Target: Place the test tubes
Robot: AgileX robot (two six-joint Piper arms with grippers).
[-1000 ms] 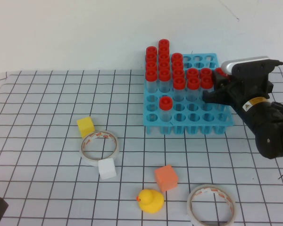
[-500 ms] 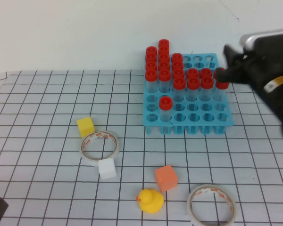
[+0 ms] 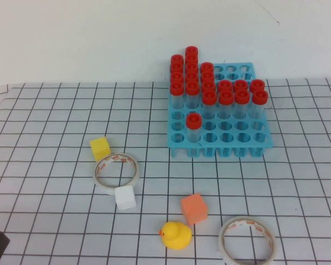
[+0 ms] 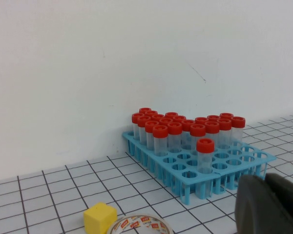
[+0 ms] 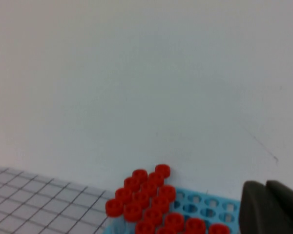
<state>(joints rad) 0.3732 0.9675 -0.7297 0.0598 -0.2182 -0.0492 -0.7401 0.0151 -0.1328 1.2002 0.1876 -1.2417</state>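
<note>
Right claw (image 5: 266, 195): fingers pressed together, holding nothing. It has lifted clear above the blue rack (image 3: 226, 148) and has left the high view, where a second ago it stood over the rack's right end.

The test tube (image 3: 260, 102) it carried now stands upright in the rightmost hole of the front filled row, just beside its red-capped neighbours. One lone tube (image 3: 193, 126) sits two rows nearer me.

Left claw (image 4: 266, 200): closed tight on nothing, parked at the near left corner of the tabletop (image 3: 55, 210).

Judgement: this placement is done and the release looks clean. I see no loose tubes on the tabletop, so the run may be ending.
</note>
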